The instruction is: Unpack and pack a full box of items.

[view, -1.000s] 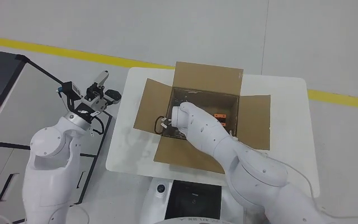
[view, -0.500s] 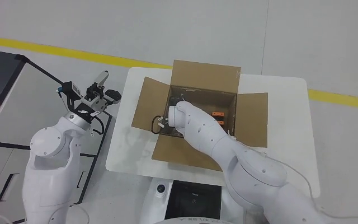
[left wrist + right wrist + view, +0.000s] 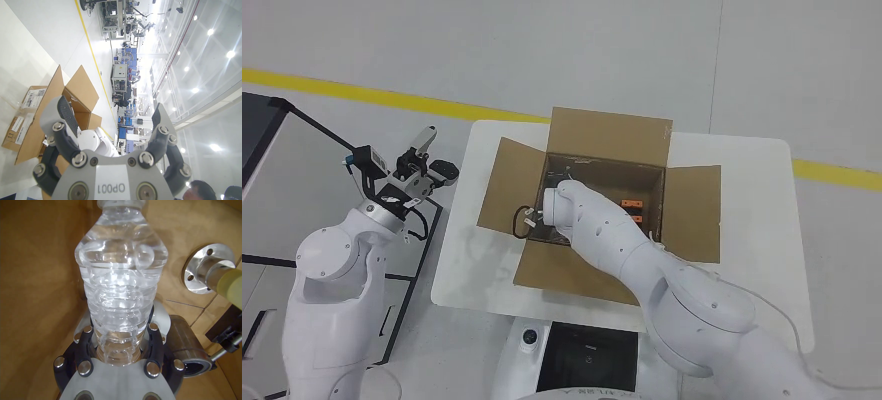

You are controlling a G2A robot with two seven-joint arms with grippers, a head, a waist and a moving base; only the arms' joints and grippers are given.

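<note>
- Cardboard box (image 3: 612, 130) is sitting open on the counter (image 3: 752, 170).
- Right gripper (image 3: 122, 317) is clasping a clear bottle (image 3: 121, 275) inside it.
- Left gripper (image 3: 111, 109) is hanging wide open.

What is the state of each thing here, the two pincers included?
cardboard box: open, all four flaps folded outward.
water bottle: looks full, gripped near its base, inside the box.
right pincer: shut on the water bottle.
left pincer: open, empty.
metal cylinder: lying on its side in the box.

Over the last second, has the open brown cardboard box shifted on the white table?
Yes. The cardboard box has slid slightly toward the left edge of the white table.
</note>
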